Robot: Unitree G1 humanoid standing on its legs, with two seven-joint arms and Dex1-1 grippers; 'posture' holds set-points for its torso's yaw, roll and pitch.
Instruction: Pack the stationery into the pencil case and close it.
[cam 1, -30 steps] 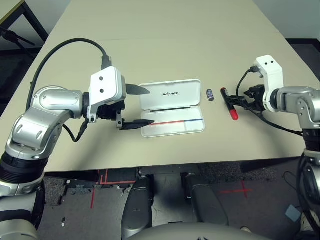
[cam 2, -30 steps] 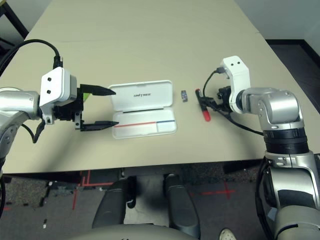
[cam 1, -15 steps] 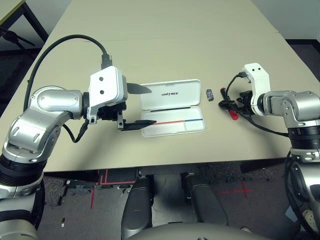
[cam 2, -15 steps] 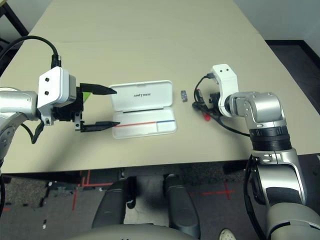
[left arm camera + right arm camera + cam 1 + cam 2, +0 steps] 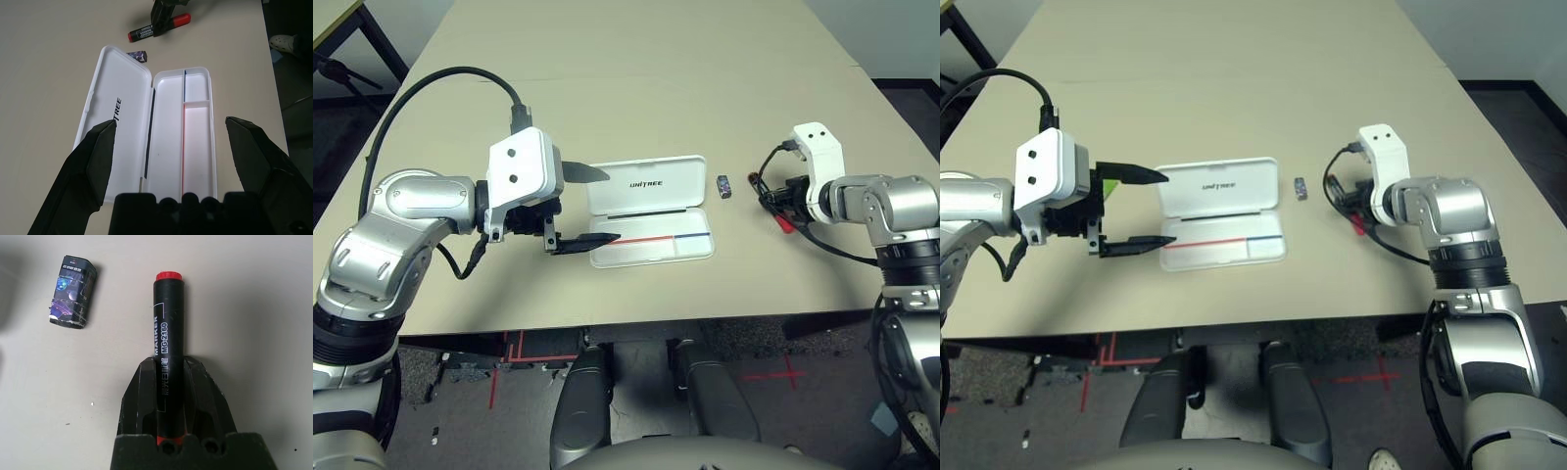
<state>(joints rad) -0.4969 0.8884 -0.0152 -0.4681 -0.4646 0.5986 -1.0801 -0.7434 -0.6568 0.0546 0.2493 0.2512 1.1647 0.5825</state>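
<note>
Beige desk (image 5: 636, 88), viewed from above. At centre, white pencil case (image 5: 651, 221) lying open, lid flat, tray empty. Just right of it, tiny dark block (image 5: 724, 186). Farther right, right gripper (image 5: 168, 382) clamped shut around red marker (image 5: 168, 347), still on desk. Left gripper (image 5: 592, 208) spread wide, holding nothing, hovering at case's left end. Lime-green highlighter (image 5: 1108, 191) behind left gripper.
</note>
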